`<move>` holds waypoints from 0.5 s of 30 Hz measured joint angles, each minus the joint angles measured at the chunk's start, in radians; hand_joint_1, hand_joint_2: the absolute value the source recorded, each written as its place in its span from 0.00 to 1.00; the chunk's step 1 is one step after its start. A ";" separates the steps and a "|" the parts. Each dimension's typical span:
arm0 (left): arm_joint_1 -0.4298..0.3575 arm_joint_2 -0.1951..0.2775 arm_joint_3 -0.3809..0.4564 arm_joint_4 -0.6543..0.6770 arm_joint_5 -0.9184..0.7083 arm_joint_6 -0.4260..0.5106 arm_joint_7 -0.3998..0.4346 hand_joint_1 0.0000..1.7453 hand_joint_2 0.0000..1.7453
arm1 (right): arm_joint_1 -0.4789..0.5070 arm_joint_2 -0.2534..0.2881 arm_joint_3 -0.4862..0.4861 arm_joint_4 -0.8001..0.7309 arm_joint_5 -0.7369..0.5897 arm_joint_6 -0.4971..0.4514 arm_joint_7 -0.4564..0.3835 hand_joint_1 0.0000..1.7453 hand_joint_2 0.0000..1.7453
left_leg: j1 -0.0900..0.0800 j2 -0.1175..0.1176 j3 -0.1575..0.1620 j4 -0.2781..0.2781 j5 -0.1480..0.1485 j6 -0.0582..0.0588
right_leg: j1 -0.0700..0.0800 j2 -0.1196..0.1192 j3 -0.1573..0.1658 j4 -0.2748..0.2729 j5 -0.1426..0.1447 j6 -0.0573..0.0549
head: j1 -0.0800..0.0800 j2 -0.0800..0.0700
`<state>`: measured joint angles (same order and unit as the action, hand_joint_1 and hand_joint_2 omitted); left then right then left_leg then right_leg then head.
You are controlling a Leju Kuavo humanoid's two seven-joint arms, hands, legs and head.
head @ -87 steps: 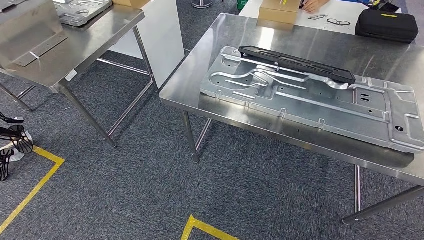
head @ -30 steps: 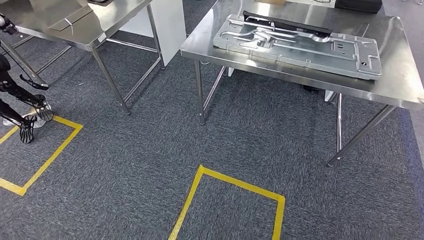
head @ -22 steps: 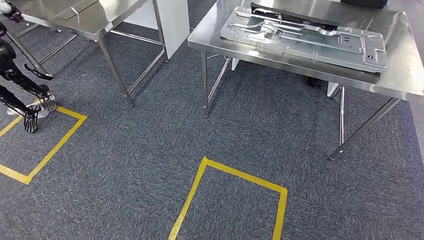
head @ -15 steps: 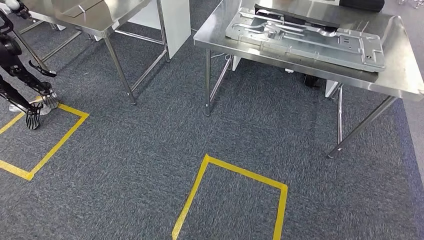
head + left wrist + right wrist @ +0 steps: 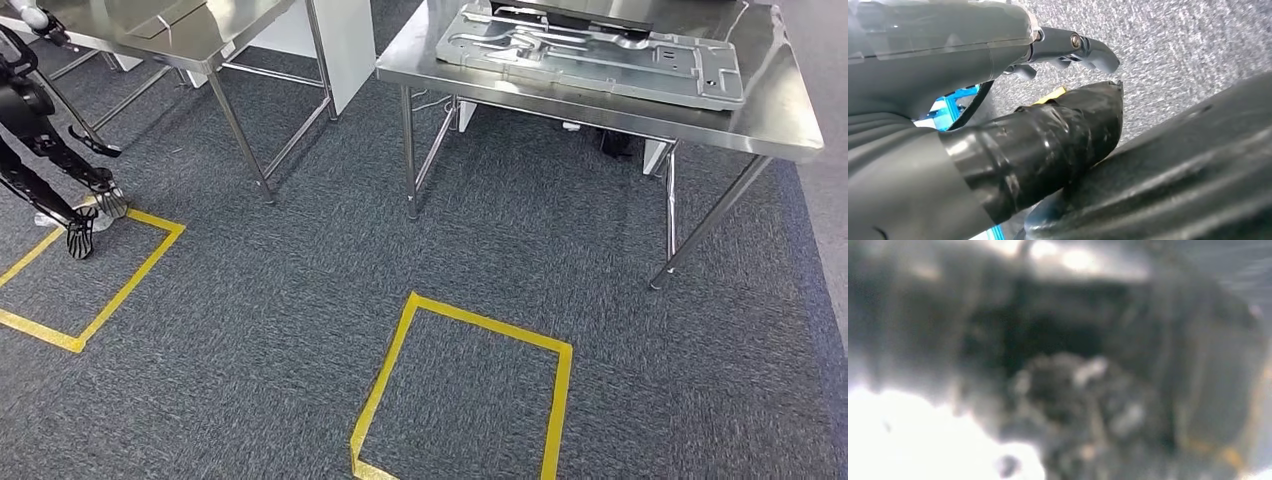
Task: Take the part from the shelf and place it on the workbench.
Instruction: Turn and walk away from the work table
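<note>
The stamped metal part point(image 5: 590, 50) lies flat on the steel desk point(image 5: 780, 110) at the far right of the head view, above grey carpet marked with yellow tape point(image 5: 460, 385). The left hand point(image 5: 998, 125) holds nothing, its dark fingers point(image 5: 1083, 47) extended. The right wrist view is too blurred to tell that hand's state.

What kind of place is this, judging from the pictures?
Probably a factory or workshop test area: steel workbenches, a large stamped metal panel lying on one, and yellow tape squares marked on the grey carpet.
</note>
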<state>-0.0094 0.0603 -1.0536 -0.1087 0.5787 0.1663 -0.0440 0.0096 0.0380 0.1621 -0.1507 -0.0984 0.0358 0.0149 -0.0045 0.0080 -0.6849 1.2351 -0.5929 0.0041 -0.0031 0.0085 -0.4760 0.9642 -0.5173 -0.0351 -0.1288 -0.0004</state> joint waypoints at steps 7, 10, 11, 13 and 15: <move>0.002 0.001 0.000 0.000 0.005 -0.012 -0.001 0.00 0.00 | -0.002 0.004 0.000 -0.001 0.007 0.000 -0.004 0.00 0.00 | 0.009 -0.062 0.202 -0.232 0.071 0.011 | -0.002 0.054 -0.063 0.043 0.028 0.024 | 0.000 0.000; 0.000 -0.001 0.000 0.000 0.007 -0.015 -0.003 0.00 0.00 | 0.000 0.004 0.000 0.000 0.012 -0.013 -0.017 0.00 0.00 | 0.010 -0.043 0.203 -0.252 0.074 0.023 | -0.002 0.068 -0.076 0.049 0.036 0.043 | 0.000 0.000; 0.000 -0.002 0.000 0.000 0.009 -0.015 -0.003 0.00 0.00 | 0.001 0.004 0.000 0.000 0.015 -0.021 -0.025 0.00 0.00 | 0.012 -0.031 0.201 -0.256 0.079 0.030 | -0.002 0.056 -0.085 0.064 0.024 0.048 | 0.000 0.000; 0.002 -0.003 0.000 0.000 0.013 -0.015 -0.004 0.00 0.00 | 0.001 0.004 0.000 0.000 0.018 -0.033 -0.042 0.00 0.00 | 0.015 -0.007 0.193 -0.262 0.089 0.043 | -0.003 0.019 -0.127 0.151 -0.035 0.056 | 0.001 0.000; 0.005 -0.003 0.000 0.000 0.016 -0.015 -0.004 0.00 0.00 | 0.002 0.004 0.000 0.000 0.018 -0.035 -0.052 0.00 0.00 | 0.013 0.017 0.181 -0.259 0.092 0.047 | -0.006 0.002 -0.184 0.281 -0.099 0.064 | 0.001 0.000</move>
<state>-0.0039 0.0568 -1.0533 -0.1091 0.5945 0.1511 -0.0480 0.0121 0.0416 0.1619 -0.1511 -0.0802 0.0011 -0.0376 0.0085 0.0253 -0.5038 0.9763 -0.5009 0.0515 -0.0096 0.0102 -0.6600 1.2455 -0.6168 0.0285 -0.1282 -0.0004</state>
